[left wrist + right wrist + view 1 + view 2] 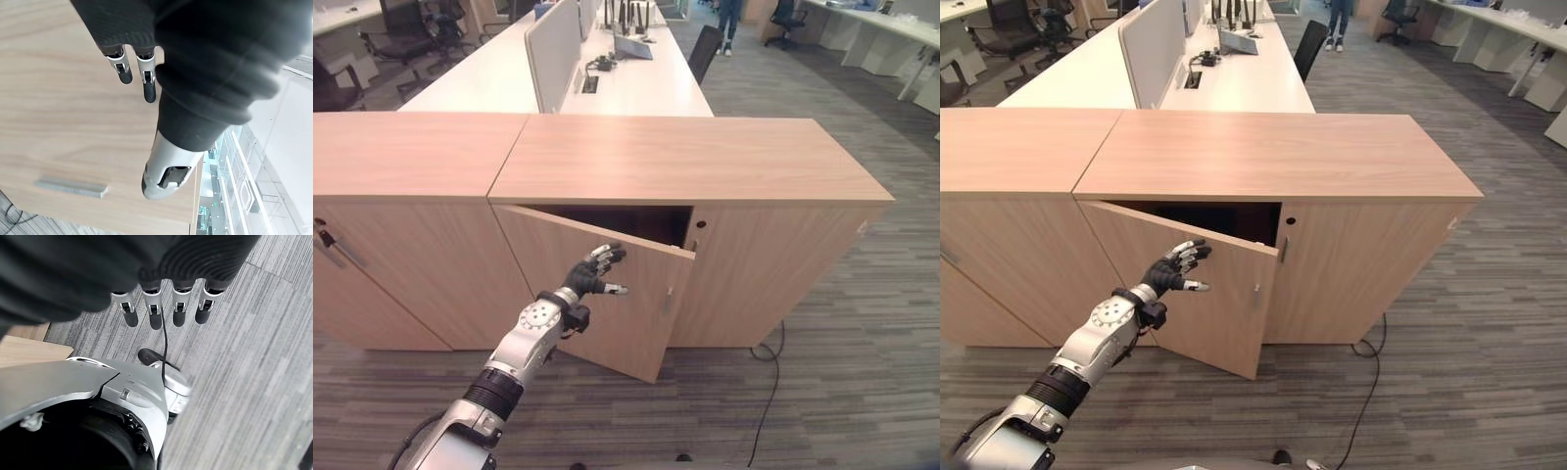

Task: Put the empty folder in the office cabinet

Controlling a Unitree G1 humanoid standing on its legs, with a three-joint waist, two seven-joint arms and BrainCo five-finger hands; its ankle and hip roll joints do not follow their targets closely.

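Note:
The light wood office cabinet (685,162) has its left door (617,323) swung partly out, and a dark gap (626,223) shows behind the door's top edge. A small metal handle (668,300) sits near the door's free edge and also appears as the handle (71,187) in the left wrist view. My left hand (587,277) is stretched out in front of the door's outer face, just below its top edge. Its fingers (148,84) are relaxed and open, holding nothing; I cannot tell whether they touch the wood. My right hand (155,316) hangs open over the grey carpet.
A second matching cabinet (401,186) adjoins on the left, its door shut, with a handle (333,245). Behind stand long white desks (636,83) with a divider screen and office chairs (705,49). A person's legs (729,24) show far back. Striped grey carpet (862,372) extends to the right.

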